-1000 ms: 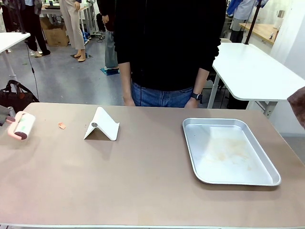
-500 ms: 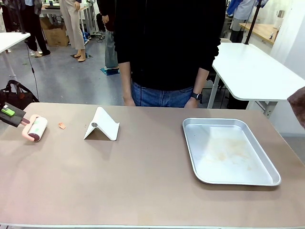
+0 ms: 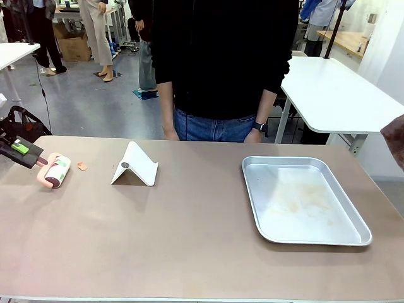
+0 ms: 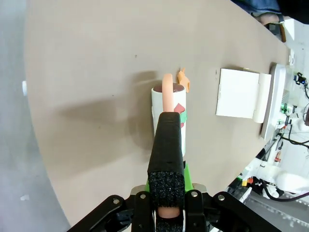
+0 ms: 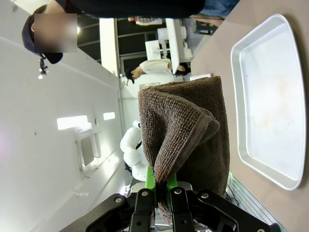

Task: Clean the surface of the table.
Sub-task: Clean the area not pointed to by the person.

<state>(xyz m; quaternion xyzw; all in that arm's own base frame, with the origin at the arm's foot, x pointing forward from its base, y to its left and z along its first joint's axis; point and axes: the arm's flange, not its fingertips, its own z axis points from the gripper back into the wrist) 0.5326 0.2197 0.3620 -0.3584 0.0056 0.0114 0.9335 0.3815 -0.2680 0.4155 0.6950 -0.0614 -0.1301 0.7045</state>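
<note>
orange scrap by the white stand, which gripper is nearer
Left. The left gripper holds the lint roller right beside the scrap; the right gripper holds a towel past the tray.

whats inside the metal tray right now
No objects lie in the metal tray, only faint orange-brown smears on its floor. The front view shows the whole floor uncovered; the table beneath the tray is hidden.

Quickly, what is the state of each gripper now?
Left gripper: closed, holding the lint roller by its handle.
Right gripper: closed, holding the brown towel.
</note>
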